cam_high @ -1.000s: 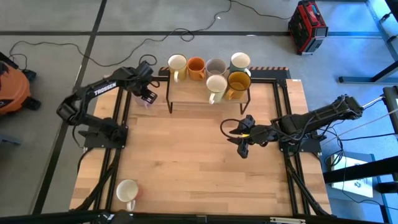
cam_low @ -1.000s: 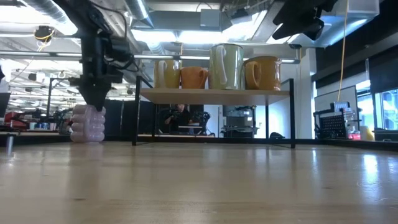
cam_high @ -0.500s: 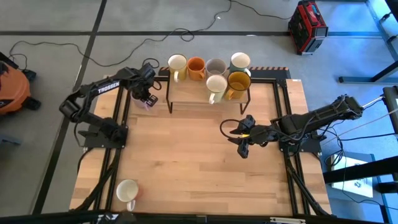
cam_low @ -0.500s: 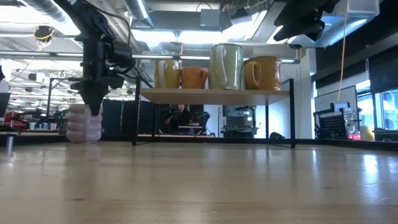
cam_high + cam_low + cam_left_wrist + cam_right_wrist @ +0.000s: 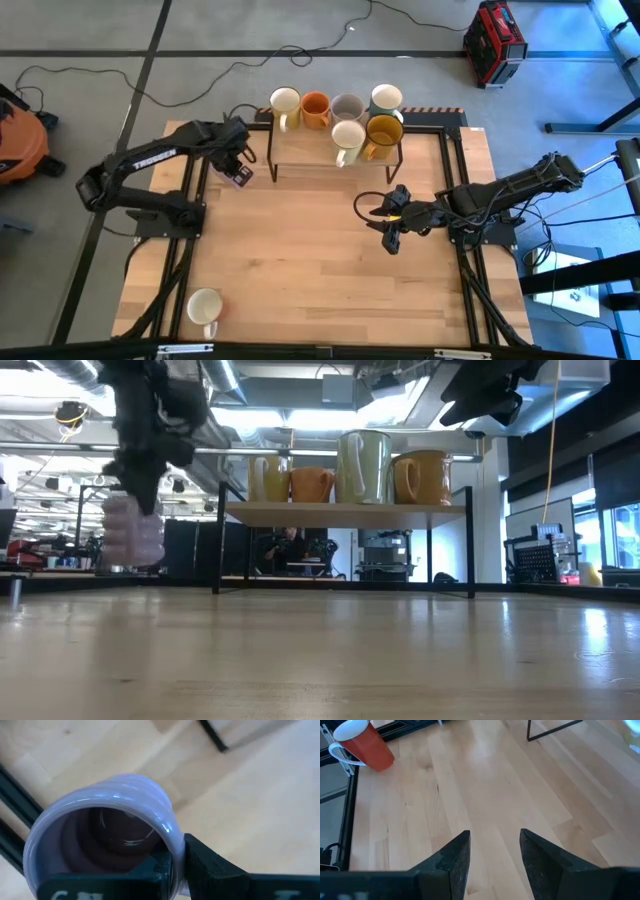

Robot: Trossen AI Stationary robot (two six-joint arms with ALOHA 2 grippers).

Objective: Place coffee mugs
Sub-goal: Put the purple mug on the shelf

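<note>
A lilac ribbed mug (image 5: pixel 100 820) hangs above the table's far left part, with my left gripper (image 5: pixel 240 168) shut on it; in the low view the mug (image 5: pixel 133 530) is off the wood. Several mugs stand on their bases on a black-framed wooden shelf (image 5: pixel 335 158) at the far edge: cream (image 5: pixel 285 102), orange (image 5: pixel 316 106), grey-beige (image 5: pixel 347 106), mint (image 5: pixel 386 98), cream (image 5: pixel 348 134) and amber (image 5: pixel 382 130). One more mug (image 5: pixel 205 305), white inside and red outside, stands near the front left corner. My right gripper (image 5: pixel 390 228) hovers open over the table's right middle. My left gripper holds the lilac mug by its wall at the rim (image 5: pixel 172 837). One finger (image 5: pixel 162 870) is inside the mug and the other (image 5: pixel 205 865) is outside. The fingers come from above, pointing down. The mug hangs about upright, mouth up, lifted clear of the table.
The shelf's black legs (image 5: pixel 216 550) stand on the table just right of the lifted mug. Bare wood (image 5: pixel 300 240) stretches between the two arms. Black frame rails (image 5: pixel 195 200) run along the table's left and right sides.
My left gripper has lifted the lilac mug off the table, where it stood before. It has carried the mug a little toward the table's near edge. The mug stays upright. My right arm has kept still.
</note>
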